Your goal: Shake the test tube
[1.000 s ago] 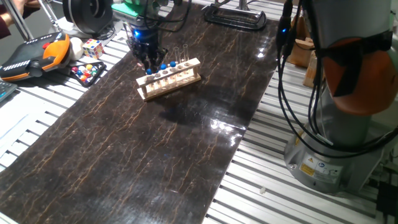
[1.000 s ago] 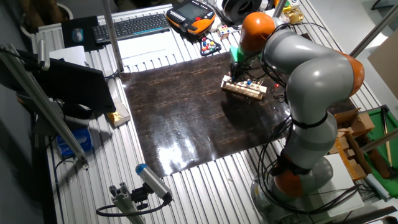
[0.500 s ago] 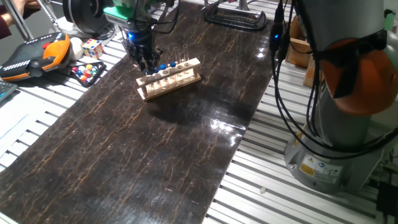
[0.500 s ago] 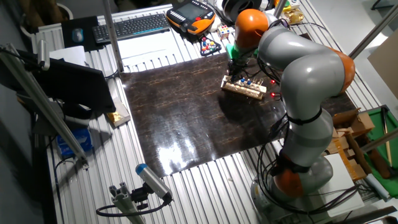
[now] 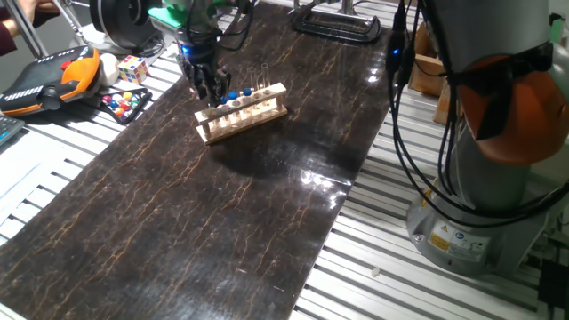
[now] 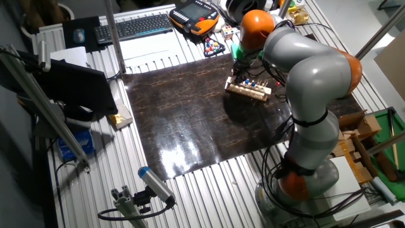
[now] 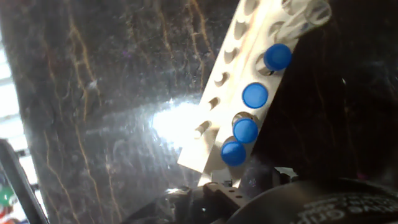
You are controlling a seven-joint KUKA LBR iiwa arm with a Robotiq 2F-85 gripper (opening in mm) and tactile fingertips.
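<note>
Since a second ago gripper [image 5: 211, 87] shifted toward rack's left end and lowered slightly, little motion over last half second; hovers above wooden rack [image 5: 243, 113] on dark worktop [image 5: 222, 204]; reads as lining up for pick, grasp not yet made; four blue-capped tubes sit in rack, end test tube [image 7: 234, 152] nearest hand; jaws empty by look, opening width cannot tell; fingers cut off at hand-view bottom; tube bodies hidden under caps; glare masks rack edge.

You get little readable text here, only part of the word "Gripper" on the gripper's body. The sticker [image 5: 452, 240] on the arm's base carries small warning symbols and print too fine to make out, and the keyboard [image 6: 134, 26] keys are only blurs.
</note>
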